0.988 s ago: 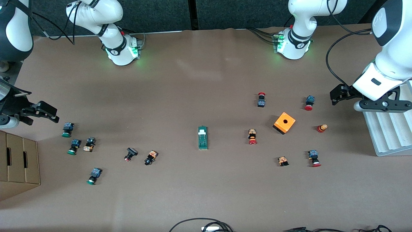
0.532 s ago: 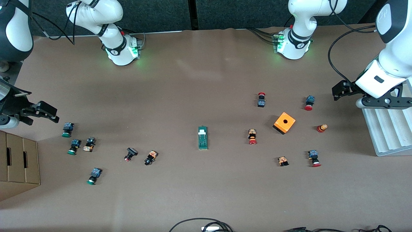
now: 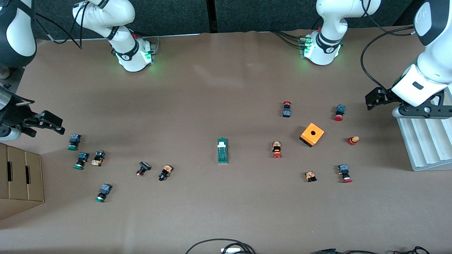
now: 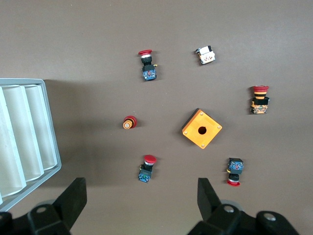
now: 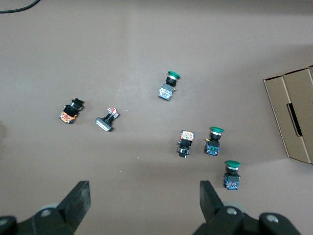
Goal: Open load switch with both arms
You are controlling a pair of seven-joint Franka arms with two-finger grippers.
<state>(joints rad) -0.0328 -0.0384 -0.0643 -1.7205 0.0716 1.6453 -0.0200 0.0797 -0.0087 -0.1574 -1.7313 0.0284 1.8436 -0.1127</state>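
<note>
In the front view the load switch [image 3: 222,151] lies flat on the brown bench [image 3: 226,211] about midway between the two arms' ends, its white end piece pointing toward the robots' bases, with nothing touching it. The orange box [image 3: 312,134] sits toward the left arm's end from the switch, ringed by red-capped buttons; one red button [image 3: 277,149] lies between the switch and the box. Toward the right arm's end from the switch lie a black button [image 3: 165,172] and, farther along, a cluster of green-capped buttons [image 3: 81,160]. The left end effector [image 3: 375,98] hangs over the bench edge at the left arm's end, well apart from the switch, beside a white ribbed tray [image 3: 423,144]. The right end effector [image 3: 49,123] hangs at the right arm's end, beside a cardboard box [image 3: 21,180], also well apart from the switch. In the left wrist view the left end effector [image 4: 142,205] has its two fingers [image 4: 73,198] spread wide with nothing between them, over the orange box [image 4: 201,129], several red buttons and the tray [image 4: 24,142]; the switch does not show here. In the right wrist view the right end effector [image 5: 144,205] likewise stands wide open and empty, over the green buttons [image 5: 214,141], and the black button [image 5: 71,111], with a corner of the cardboard box [image 5: 293,117] to the side; the switch does not show here either.
</note>
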